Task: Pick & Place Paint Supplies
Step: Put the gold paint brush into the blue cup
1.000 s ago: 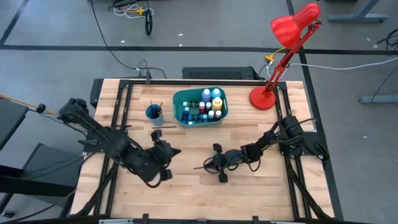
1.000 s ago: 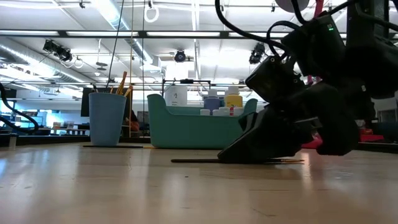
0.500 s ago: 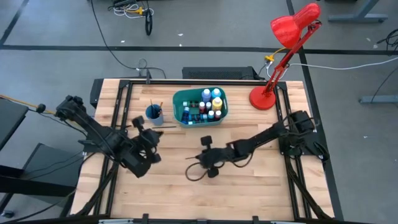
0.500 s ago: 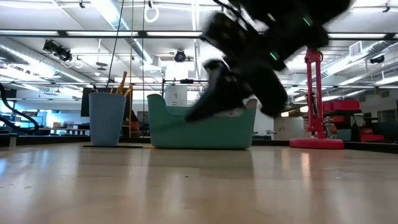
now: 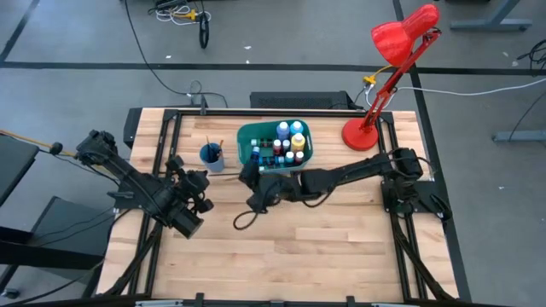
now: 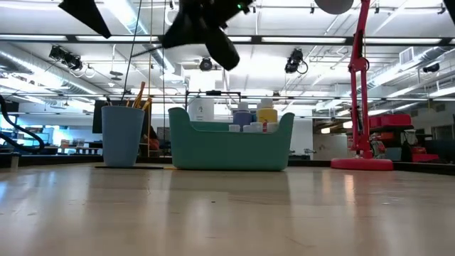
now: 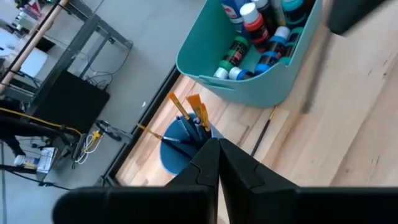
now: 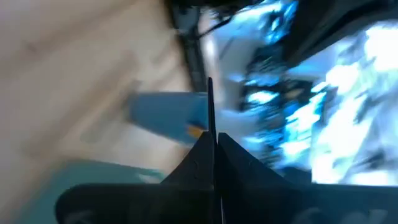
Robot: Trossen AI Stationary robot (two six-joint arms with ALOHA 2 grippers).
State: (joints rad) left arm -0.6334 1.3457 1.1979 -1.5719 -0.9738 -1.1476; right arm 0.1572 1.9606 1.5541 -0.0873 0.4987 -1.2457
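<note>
The teal bin (image 5: pixel 245 147) at the table's far middle holds several small paint bottles (image 5: pixel 288 141). Left of it stands the blue cup (image 5: pixel 212 154) with several brushes upright in it. My right gripper (image 5: pixel 247 175) hangs in the air just in front of the bin's left end, shut on a thin dark brush (image 8: pixel 209 106). My left gripper (image 5: pixel 200 181) is shut and holds nothing, a little in front of the cup (image 7: pixel 180 146). Another brush (image 7: pixel 267 126) lies flat on the table beside the bin. My right gripper pinches the thin brush between its two fingers. The handle (image 8: pixel 209 134) runs along the fingers and sticks out past their tips toward the blue cup (image 8: pixel 165 112). The brush is lifted clear of the table. Which end of the brush is held does not show.
A red desk lamp (image 5: pixel 363 132) stands at the far right of the table. Black rails run along the left, right and far edges. The near half of the wooden tabletop (image 5: pixel 290 247) is bare.
My right gripper has lifted the brush off the middle of the table and risen, rolling its wrist, and has travelled toward the table's left and far side to the bin's left end. My left gripper has drawn back toward the left and far side, nearer the cup.
</note>
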